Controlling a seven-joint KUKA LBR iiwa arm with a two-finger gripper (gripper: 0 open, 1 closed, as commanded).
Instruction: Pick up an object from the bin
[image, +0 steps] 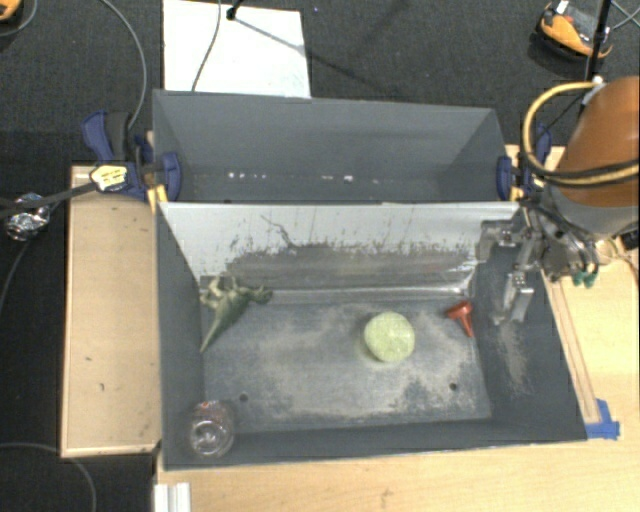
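Jaws: released or clenched cannot be told; nothing seen between them; at the right slope of the grey bin. Green toy dinosaur: back left, tail toward near-left. Pale green ball: centre floor. Small red piece: just beside the jaws, long axis diagonal.

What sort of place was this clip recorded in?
Probably a robotics lab's grasping test cell: a grey metal bin, the arm's end effector by its right wall, and odd small props, a green toy dinosaur and a yellow-green ball.
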